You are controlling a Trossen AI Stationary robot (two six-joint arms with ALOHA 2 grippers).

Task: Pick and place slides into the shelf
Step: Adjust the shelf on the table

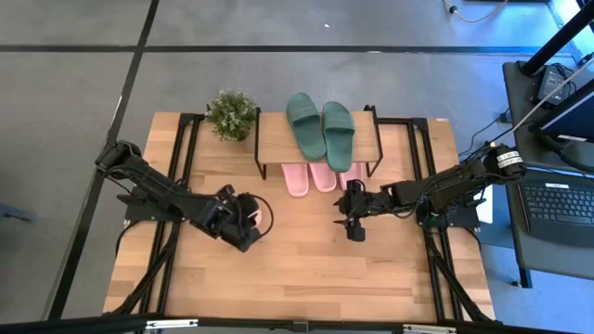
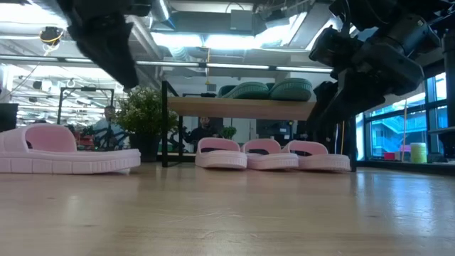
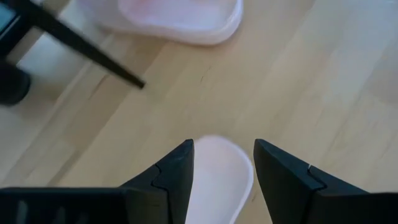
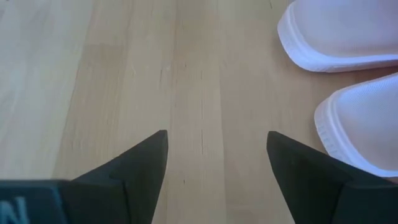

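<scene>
Still loose on the worktop (image 1: 306,278), the last pink slide (image 1: 263,215) lies under the left hand (image 1: 246,223), whose fingers (image 3: 171,177) hover open well above its tip. Gripping that far out risks the soft foam pivoting or slipping free. Three pink slides (image 1: 320,176) sit under the shelf (image 1: 274,139) by the far edge, the green pair (image 1: 320,125) on top. The right hand (image 1: 353,223) gapes empty just before them and could nudge one. Pale wood planks; a small plant (image 1: 231,113) stands beside the shelf, a bright lab behind.
</scene>
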